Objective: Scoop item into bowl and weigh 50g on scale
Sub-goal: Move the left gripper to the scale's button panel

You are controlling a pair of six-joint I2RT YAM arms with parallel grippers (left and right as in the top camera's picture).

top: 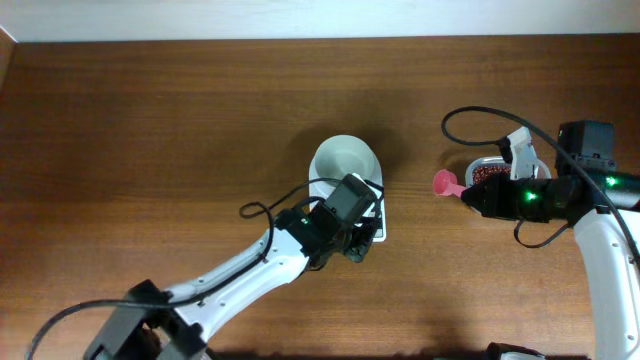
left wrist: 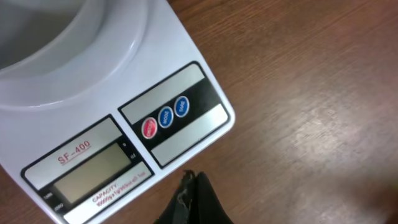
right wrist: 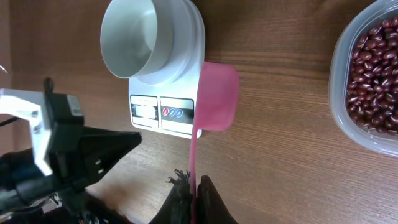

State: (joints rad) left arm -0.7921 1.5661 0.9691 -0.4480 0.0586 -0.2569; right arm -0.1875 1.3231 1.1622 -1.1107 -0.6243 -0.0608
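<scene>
The white bowl stands empty on the white scale; both show in the right wrist view and the left wrist view. My left gripper is shut and empty, just in front of the scale's display. My right gripper is shut on the handle of a pink scoop, which looks empty and hovers right of the scale. The red-brown beans lie in a clear tub at the right.
The clear plastic tub stands at the right side of the wooden table, partly under my right arm. My left arm reaches in from the lower left, with cables around it.
</scene>
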